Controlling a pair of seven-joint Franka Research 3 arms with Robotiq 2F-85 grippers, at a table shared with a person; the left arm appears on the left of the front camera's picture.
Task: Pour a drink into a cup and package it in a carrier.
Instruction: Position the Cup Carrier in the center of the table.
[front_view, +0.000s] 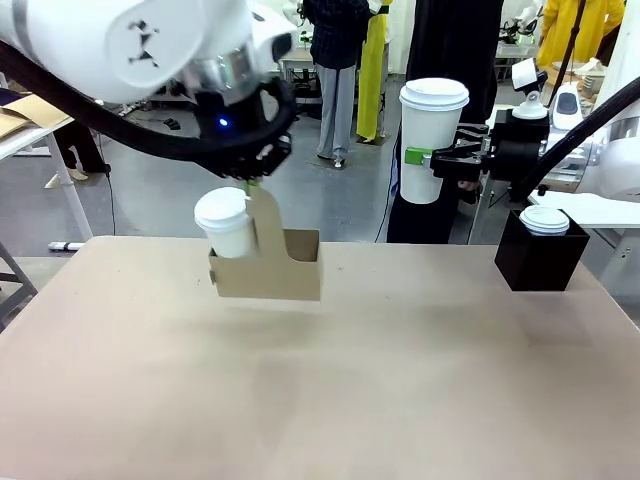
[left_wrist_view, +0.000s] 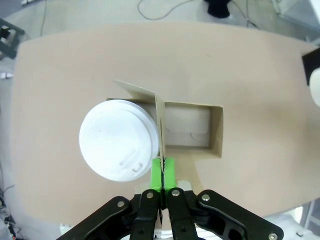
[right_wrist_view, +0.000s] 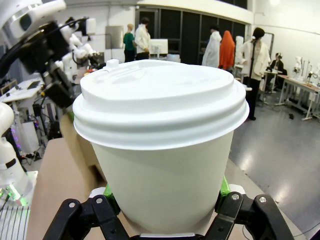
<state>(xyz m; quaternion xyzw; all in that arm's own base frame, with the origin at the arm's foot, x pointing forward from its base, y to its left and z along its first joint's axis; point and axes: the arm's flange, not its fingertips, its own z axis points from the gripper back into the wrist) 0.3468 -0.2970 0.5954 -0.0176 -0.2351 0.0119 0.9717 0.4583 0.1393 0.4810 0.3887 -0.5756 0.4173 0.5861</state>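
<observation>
The carrier (front_view: 288, 272) (left_wrist_view: 216, 135) is pinched by its flat handle in the left gripper (front_view: 252, 182) (left_wrist_view: 162, 172), toward 11 o'clock of the counter (front_view: 350, 400). A lidded cup (front_view: 226, 222) (left_wrist_view: 116, 140) is seated in its 9 o'clock slot. A second lidded cup (front_view: 431, 135) (right_wrist_view: 160, 140) is clamped in the right gripper (front_view: 432, 157) (right_wrist_view: 165, 202), aloft at 2 o'clock, near a black box (front_view: 540, 260).

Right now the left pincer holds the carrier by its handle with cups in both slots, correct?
No. The left pincer holds the carrier by its handle with a cup in one slot; the other is empty, per the left wrist view.
</observation>
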